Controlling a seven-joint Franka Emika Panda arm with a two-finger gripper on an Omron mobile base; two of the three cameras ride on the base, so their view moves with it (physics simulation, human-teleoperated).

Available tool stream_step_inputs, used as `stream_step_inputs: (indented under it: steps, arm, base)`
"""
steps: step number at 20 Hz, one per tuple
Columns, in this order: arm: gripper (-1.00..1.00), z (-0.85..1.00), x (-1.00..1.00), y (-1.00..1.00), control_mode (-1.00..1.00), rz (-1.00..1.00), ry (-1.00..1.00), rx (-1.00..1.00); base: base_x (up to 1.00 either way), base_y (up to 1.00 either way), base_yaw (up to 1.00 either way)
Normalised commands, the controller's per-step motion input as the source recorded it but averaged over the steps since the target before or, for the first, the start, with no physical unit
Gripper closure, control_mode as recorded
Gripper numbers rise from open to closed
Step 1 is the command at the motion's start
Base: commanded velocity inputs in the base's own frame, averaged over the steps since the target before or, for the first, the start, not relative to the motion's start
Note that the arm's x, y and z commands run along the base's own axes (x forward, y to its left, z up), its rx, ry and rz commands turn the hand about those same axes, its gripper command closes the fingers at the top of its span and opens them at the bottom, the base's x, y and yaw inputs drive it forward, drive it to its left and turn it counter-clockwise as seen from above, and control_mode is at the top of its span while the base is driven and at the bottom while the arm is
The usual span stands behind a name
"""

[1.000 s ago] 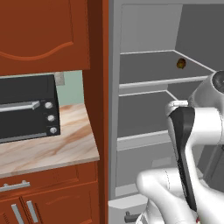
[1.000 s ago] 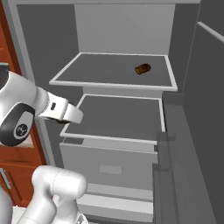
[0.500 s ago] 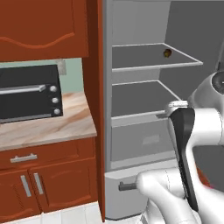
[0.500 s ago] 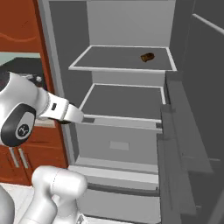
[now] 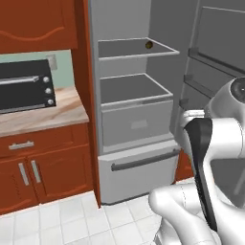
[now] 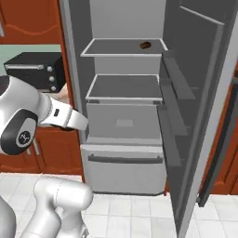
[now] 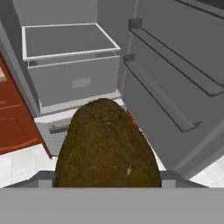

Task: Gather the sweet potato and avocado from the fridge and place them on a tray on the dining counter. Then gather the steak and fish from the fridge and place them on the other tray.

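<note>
Avocado (image 7: 107, 146) — held in hand, fridge (image 7: 70, 65) beyond

arm folded in close, gripper (image 7: 107, 186) clamped on a brown lump.
white forearm reaches across the base views; fingers (image 7: 46, 179) sit wide at either side of the lump (image 7: 107, 146).

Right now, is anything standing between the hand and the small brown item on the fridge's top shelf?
Nothing visible blocks it. The fridge door is open, and the small brown item lies alone near the shelf's right end. But the hand is not free: it is closed on a brown oval item, probably the avocado.
</note>
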Motion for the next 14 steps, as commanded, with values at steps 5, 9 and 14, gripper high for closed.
stream_step_inputs:
  steps: [5, 9, 14]
  arm:
    - [1.00, 0.00, 0.00, 0.00, 1.00, 0.00, 0.00, 0.00]
    - [1.00, 0.00, 0.00, 0.00, 1.00, 0.00, 0.00, 0.00]
    - [1.00, 0.00, 0.00, 0.00, 1.00, 0.00, 0.00, 0.00]
  base:
    - [-0.79, 0.12, -0.51]
    - [-0.53, 0.01, -0.57]
    - [-0.16, -0.15, -0.60]
